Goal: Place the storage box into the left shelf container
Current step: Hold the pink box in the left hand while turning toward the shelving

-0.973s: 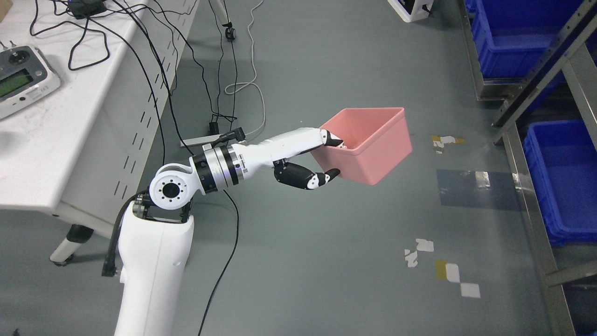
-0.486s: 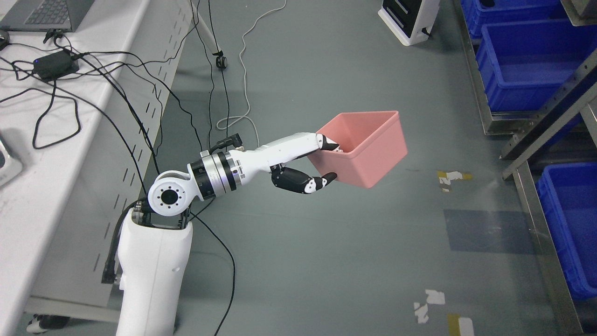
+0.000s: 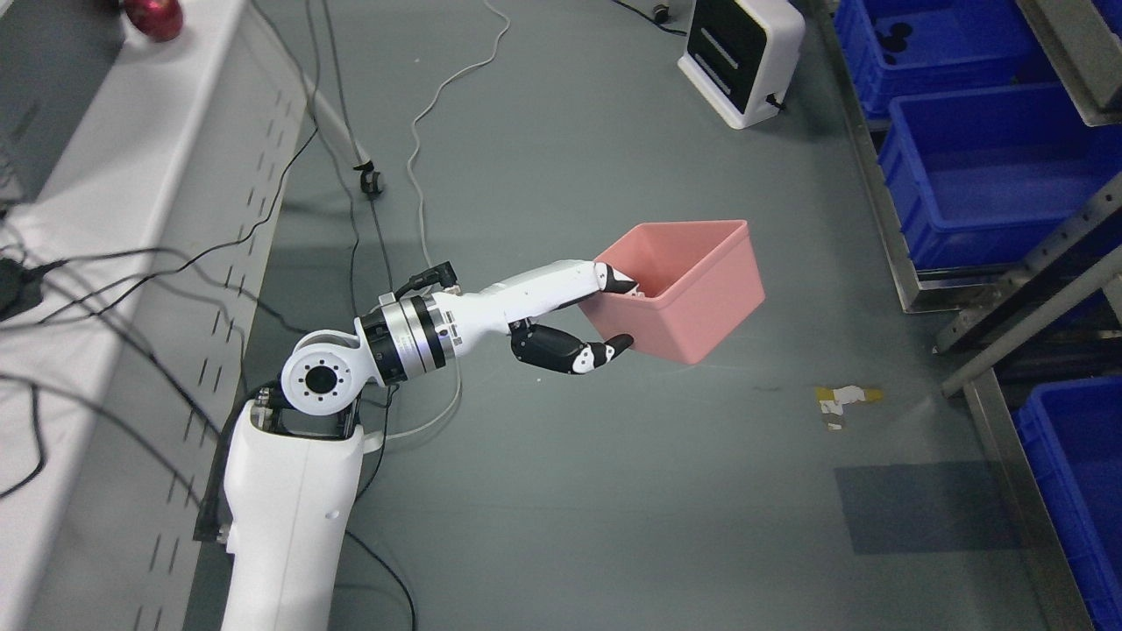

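My left hand (image 3: 614, 311) is shut on the near wall of a pink open-topped storage box (image 3: 692, 294), fingers inside the rim and thumb under it. The box hangs tilted in the air above the grey floor. A metal shelf (image 3: 1017, 289) runs along the right edge, with blue containers (image 3: 990, 175) in it. The box is well left of the shelf, apart from it. The right arm is out of view.
A white table (image 3: 105, 228) with black cables runs along the left. A white and black device (image 3: 741, 53) stands on the floor at the top. Another blue container (image 3: 1078, 473) sits lower right. Cables trail on the floor (image 3: 421, 158).
The whole picture has shifted down and slightly left, so the camera has moved forward. The hand still holds the pink box the same way. The blue containers now show larger and closer.
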### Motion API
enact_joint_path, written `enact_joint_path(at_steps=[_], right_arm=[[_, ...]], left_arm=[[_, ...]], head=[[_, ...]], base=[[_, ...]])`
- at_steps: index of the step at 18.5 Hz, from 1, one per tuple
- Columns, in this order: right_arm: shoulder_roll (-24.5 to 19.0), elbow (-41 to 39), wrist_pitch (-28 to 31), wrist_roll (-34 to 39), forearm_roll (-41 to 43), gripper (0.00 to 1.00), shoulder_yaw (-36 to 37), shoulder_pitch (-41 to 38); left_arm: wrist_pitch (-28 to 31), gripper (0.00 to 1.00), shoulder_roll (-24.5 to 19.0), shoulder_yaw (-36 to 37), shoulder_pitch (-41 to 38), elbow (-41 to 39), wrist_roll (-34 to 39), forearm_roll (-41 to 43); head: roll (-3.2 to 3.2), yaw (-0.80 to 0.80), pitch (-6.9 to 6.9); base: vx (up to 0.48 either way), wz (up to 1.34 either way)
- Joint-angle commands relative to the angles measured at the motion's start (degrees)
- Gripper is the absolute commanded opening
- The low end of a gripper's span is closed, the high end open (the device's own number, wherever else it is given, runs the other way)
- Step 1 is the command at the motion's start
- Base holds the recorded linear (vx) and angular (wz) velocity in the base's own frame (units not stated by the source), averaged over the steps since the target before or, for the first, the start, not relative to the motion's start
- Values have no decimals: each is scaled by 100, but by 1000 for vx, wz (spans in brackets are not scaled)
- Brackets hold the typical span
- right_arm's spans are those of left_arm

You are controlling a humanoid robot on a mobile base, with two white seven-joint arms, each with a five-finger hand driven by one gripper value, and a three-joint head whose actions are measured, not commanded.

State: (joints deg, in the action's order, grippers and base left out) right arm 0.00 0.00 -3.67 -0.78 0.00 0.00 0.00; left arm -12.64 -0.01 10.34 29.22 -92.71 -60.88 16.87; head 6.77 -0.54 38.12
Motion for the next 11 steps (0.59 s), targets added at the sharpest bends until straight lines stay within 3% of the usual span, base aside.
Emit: enact_joint_path(at_steps=[1,11], right_arm=[[100,-100,-3,8,9,100,17,35],[100,-100,-3,8,9,100,17,35]], left_arm=[[-19,2,-99,64,-74,8,-3,0],[-231,2,-99,407,-470,8,-3,0]], head=[[0,0,0],[0,0,1]], base=[[378,-550],[309,-749]])
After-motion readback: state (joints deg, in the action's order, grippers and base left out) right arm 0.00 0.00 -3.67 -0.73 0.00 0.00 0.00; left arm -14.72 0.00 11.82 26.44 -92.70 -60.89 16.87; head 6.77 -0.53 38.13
